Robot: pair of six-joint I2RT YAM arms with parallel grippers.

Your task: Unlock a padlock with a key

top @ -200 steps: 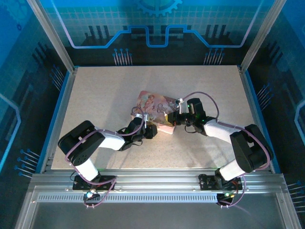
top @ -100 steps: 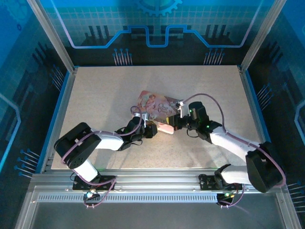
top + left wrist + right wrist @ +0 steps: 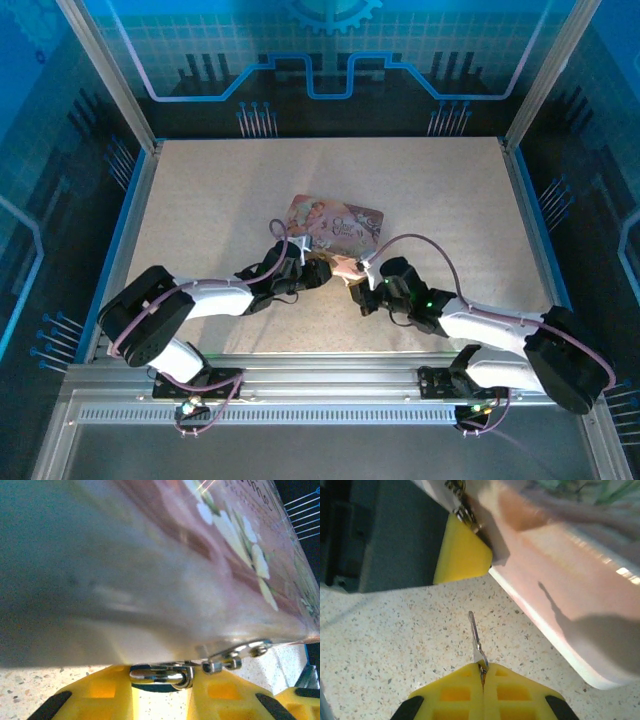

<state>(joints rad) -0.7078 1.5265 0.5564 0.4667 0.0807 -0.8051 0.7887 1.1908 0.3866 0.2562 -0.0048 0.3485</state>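
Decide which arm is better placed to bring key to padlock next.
Right. The right hand pinches the key, tip pointing toward the padlock, which the left hand grips beside the pink box.

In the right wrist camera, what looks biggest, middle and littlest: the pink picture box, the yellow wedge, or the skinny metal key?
Largest: pink illustrated box.
Middle: yellow wedge-shaped pad.
Smallest: thin silvery metal key, even though it is nearest the camera.

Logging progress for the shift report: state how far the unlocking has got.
Done: left end effector grips the padlock beside the pink box; right end effector pinches the key. In hand: key points toward the padlock, a gap of bare table between. Remaining: insert, turn, open it.
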